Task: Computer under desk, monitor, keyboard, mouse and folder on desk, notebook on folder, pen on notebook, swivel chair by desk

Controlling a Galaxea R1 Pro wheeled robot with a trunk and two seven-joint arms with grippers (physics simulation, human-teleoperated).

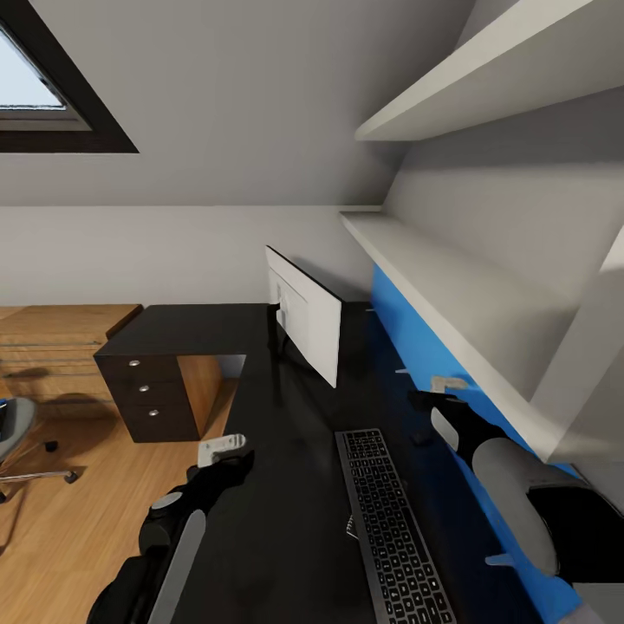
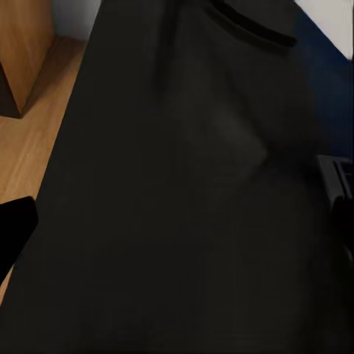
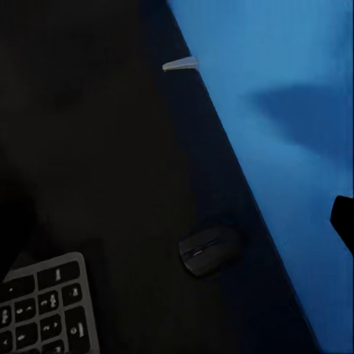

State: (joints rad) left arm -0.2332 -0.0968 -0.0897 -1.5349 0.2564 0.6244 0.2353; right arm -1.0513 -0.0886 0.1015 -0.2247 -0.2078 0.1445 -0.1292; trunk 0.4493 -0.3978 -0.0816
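Head view: a black L-shaped desk [image 1: 286,433] runs along a blue wall panel [image 1: 416,347], with white shelves [image 1: 451,286] stepped above it under a sloping white ceiling. A dark-framed window [image 1: 43,95] sits at the upper left. The desk's far wing rests on a dark drawer unit [image 1: 143,394] with three round knobs, standing on a wooden floor [image 1: 78,520].

The monitor [image 1: 303,312], seen from its white back, stands upright on the desk near the corner. The keyboard [image 1: 390,529] lies flat on the desktop, nearer the robot than the monitor and well apart from it. The mouse [image 3: 210,251], in the right wrist view, lies on the desk just beside the blue panel and near the keyboard's [image 3: 48,310] corner, not touching it. Part of the swivel chair [image 1: 22,442] shows at the left edge, on the floor, well apart from the desk.

The left gripper [image 1: 221,451] hovers at the desk's left edge; whether it is spread or closed cannot be told. The right gripper [image 1: 433,400] hangs over the desk close to the blue panel; its state likewise cannot be told. The left wrist view shows bare desktop [image 2: 184,206] and a strip of floor [image 2: 29,147].
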